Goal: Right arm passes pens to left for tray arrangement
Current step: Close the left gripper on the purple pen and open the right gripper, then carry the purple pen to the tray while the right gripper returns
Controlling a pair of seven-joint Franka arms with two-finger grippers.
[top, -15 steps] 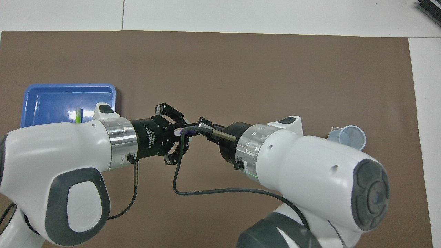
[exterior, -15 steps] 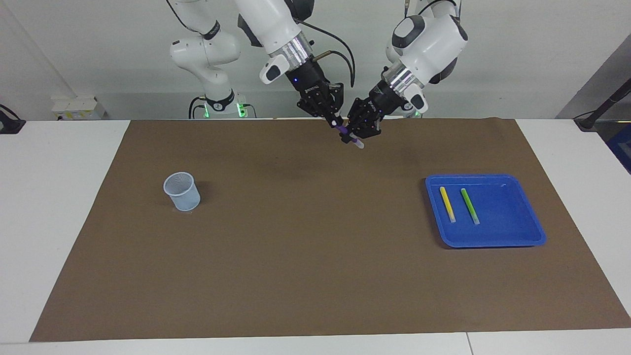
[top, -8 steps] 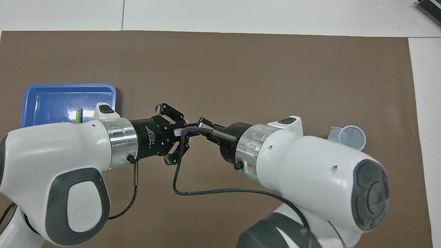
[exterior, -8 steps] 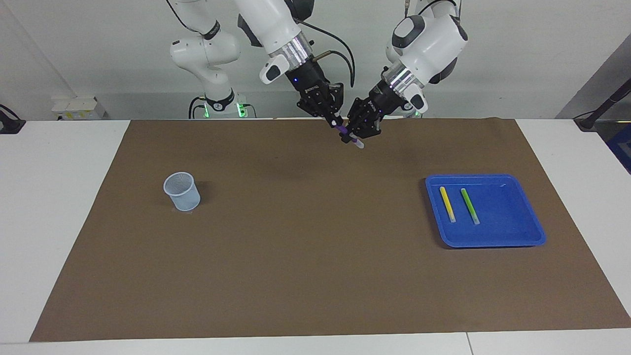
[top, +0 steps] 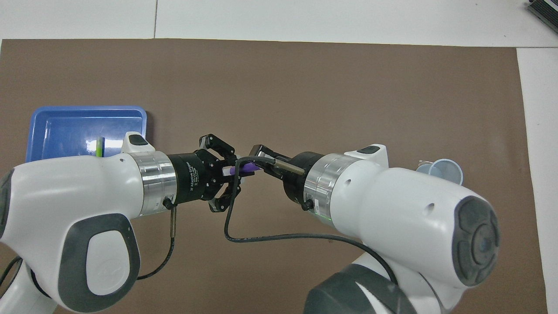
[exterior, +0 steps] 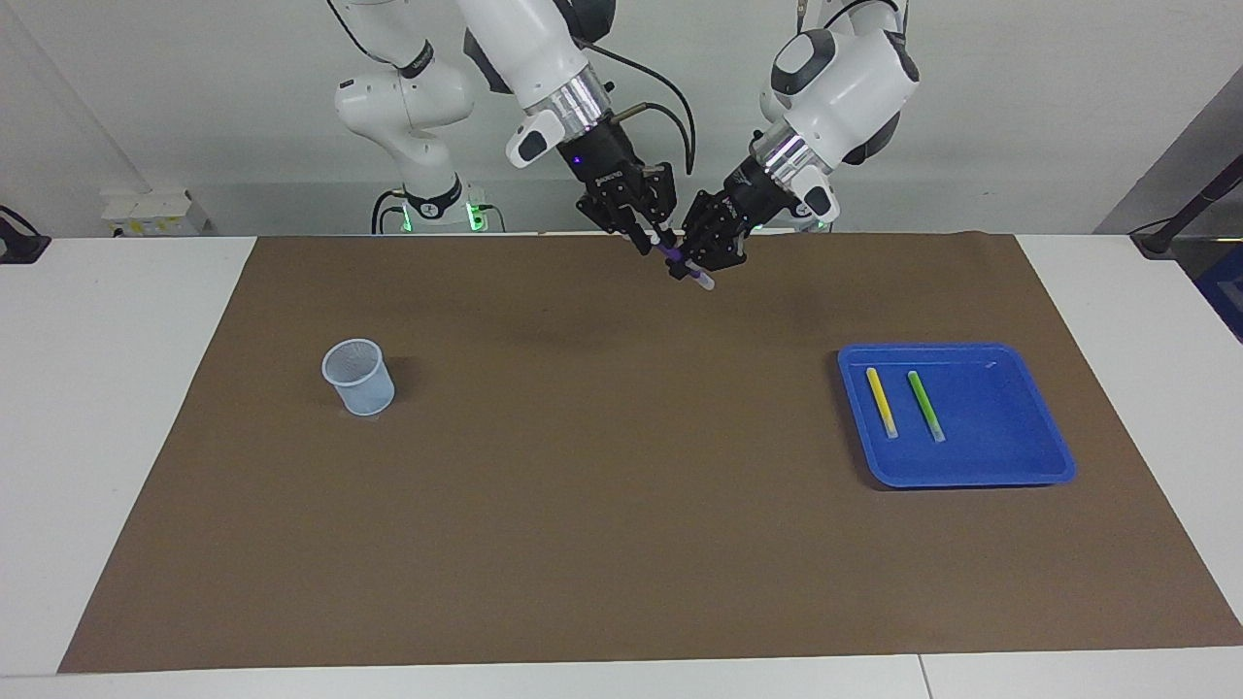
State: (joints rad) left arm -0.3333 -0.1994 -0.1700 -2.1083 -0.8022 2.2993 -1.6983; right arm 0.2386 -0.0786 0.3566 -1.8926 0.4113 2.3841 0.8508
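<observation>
You had both grippers up in the air over the mat point(exterior: 602, 466), near the middle of it, meeting tip to tip around the purple pen point(exterior: 680, 265). The left gripper point(exterior: 701, 260) was clenched on that pen, gripping it near its whitish end, and the pen slanted down from between the two grippers. The right gripper point(exterior: 653, 239) sat at the pen's other end, just beside the left one; you could not tell from either view whether its fingers were gripping or had let go. In the overhead view the pen point(top: 242, 168) showed as a short purple bar bridging the left gripper point(top: 227, 171) and the right gripper point(top: 257, 159).

Well away from the left gripper, toward the left arm's end of the table, lay the tray point(exterior: 1010, 466). In it the yellow pen point(exterior: 881, 401) and the green pen point(exterior: 925, 405) lay side by side, apart from each other. Well away from the right gripper, toward the right arm's end, the cup point(exterior: 358, 377) stood upright on the mat.
</observation>
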